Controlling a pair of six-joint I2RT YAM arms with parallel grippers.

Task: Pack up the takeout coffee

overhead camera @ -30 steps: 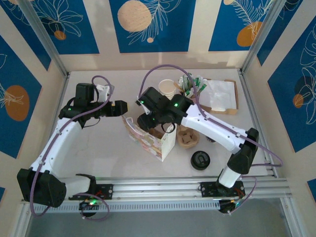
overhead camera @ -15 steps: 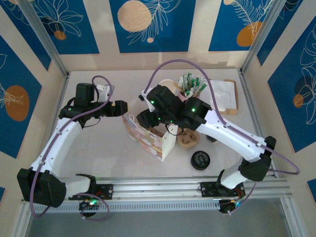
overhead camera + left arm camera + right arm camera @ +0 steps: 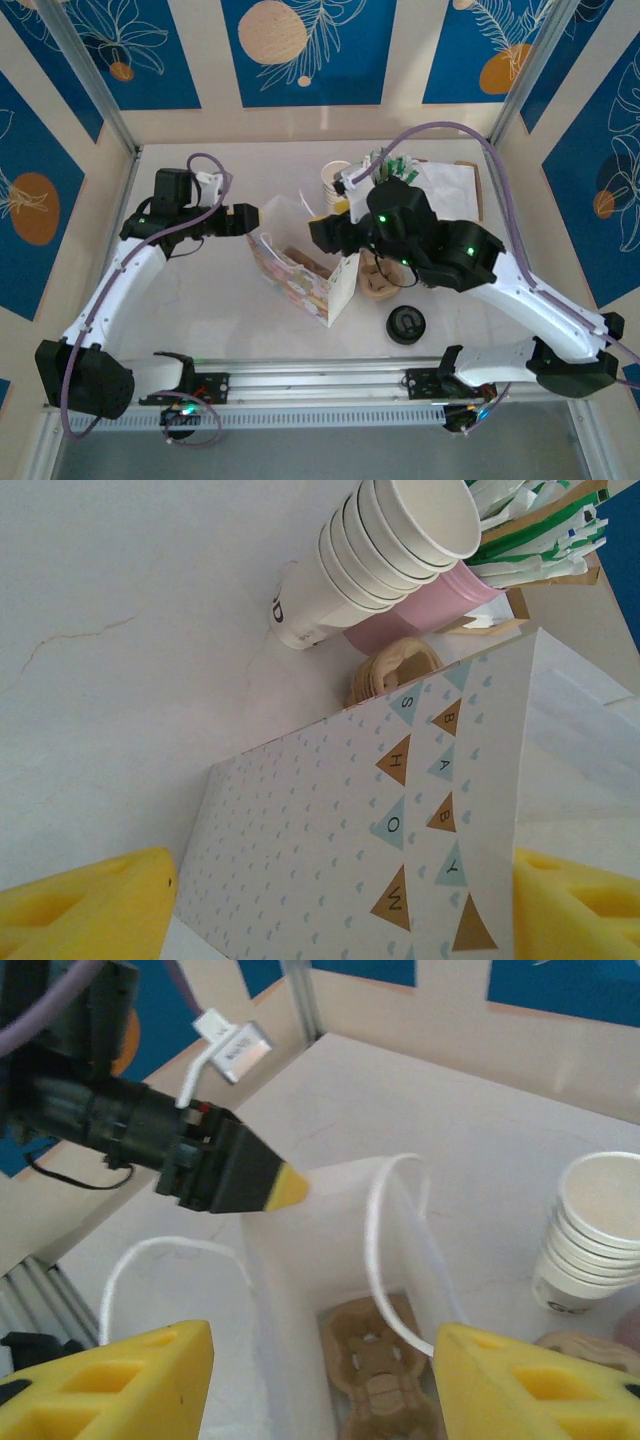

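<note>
I am drawing my right gripper [image 3: 325,1372] up and away from the paper bag [image 3: 300,275], which is standing in the middle of the table [image 3: 200,300], toward its near edge. A second ago those fingers were down in the bag's mouth; they have been spreading since and are now released and empty. A brown cup carrier [image 3: 375,1385] seems to be lying at the bag's bottom, so that step looks done.

My left gripper [image 3: 248,216] is staying at the bag's left end, jaws apart either side of the patterned panel. Whether they are pressing it I cannot tell.

The paper cups [image 3: 337,180] are waiting by the far edge and the black lid [image 3: 406,323] by the near edge, both unpacked.
</note>
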